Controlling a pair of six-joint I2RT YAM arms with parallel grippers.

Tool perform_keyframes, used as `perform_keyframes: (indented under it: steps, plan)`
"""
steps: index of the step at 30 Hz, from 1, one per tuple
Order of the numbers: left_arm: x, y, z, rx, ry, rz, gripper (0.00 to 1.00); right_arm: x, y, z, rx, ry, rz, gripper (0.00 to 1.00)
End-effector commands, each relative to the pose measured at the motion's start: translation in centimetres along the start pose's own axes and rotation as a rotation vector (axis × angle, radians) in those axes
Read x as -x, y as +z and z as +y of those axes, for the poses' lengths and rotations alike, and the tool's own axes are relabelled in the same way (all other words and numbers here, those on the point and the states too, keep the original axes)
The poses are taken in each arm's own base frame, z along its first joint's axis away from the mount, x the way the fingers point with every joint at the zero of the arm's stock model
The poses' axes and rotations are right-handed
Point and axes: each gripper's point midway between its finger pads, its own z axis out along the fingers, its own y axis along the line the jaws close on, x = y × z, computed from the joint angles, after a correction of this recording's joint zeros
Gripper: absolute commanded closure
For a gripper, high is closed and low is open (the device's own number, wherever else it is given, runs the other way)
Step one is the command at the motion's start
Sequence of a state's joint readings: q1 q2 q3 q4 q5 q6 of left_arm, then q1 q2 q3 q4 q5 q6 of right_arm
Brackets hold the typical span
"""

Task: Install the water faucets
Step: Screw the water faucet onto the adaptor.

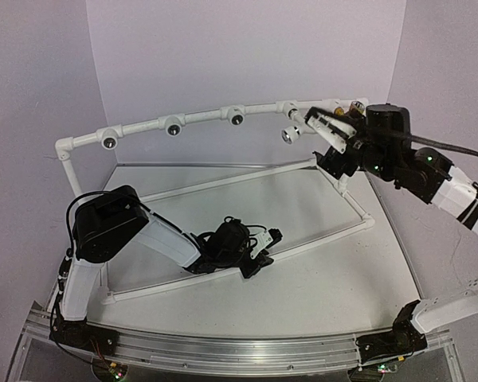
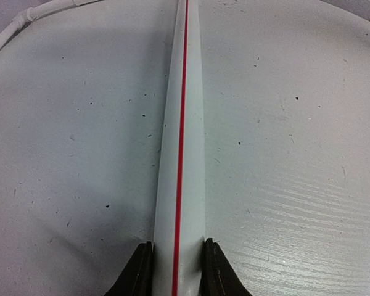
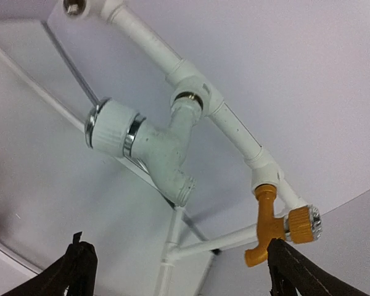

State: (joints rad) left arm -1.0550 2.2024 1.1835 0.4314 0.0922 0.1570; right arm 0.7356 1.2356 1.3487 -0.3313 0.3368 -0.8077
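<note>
At the near bottom rail of the pipe frame (image 1: pixel 203 121), the left gripper (image 2: pixel 177 271) is clamped on the white pipe. One dark finger presses each side, and the pipe's thin red stripe (image 2: pixel 182 123) runs straight out between them. That rail lies flat on the pale, speckled surface (image 1: pixel 303 286), and the other bottom rails of the frame lie on it farther back.

Above the frame's far side, the curved top rail carries three round dark sockets (image 1: pixel 173 127) along its left and middle stretch. All three face forward.

Toward the right end of that top rail, the right gripper (image 3: pixel 185 274) is raised off the surface with its fingers spread wide and nothing between them. It reaches in from the right, in front of the rail.

Beyond it, the white faucet (image 3: pixel 151 148) sits screwed into a tee on the top rail. Its chrome-banded knob juts to the left and its threaded mouth points down.

Farther along the rail, at the next tee, the yellow-orange faucet (image 3: pixel 266 225) hangs with its spout bent downward and its knob to the right. The right-hand finger of the right gripper is just beside this spout, but whether they touch cannot be told.
</note>
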Motion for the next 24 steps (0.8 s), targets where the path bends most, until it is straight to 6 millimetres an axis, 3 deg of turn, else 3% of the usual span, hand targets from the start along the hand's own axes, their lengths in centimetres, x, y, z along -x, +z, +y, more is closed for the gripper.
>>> perform_keyframes:
  steps: [1, 5, 11, 20, 24]
  plan:
    - [-18.9, -2.0, -4.6, -0.096, -0.097, 0.588, 1.00, 1.2, 1.0, -3.3, -0.214, -0.634, 0.054, 0.03]
    - [-19.1, -2.0, -4.6, -0.093, -0.101, 0.594, 1.00, 3.5, 1.7, -3.9, -0.330, -0.816, 0.000, 0.05]
    - [-19.2, -2.0, -4.4, -0.091, -0.104, 0.596, 1.00, 5.4, 2.8, -2.5, -0.354, -0.957, -0.048, 0.07]
    - [-19.2, -2.0, -4.4, -0.092, -0.108, 0.597, 1.00, 5.3, 5.1, -0.4, -0.291, -1.064, -0.028, 0.14]
    - [-19.1, -2.0, -4.4, -0.092, -0.109, 0.596, 1.00, 5.7, 6.0, 0.1, -0.331, -1.063, -0.045, 0.22]
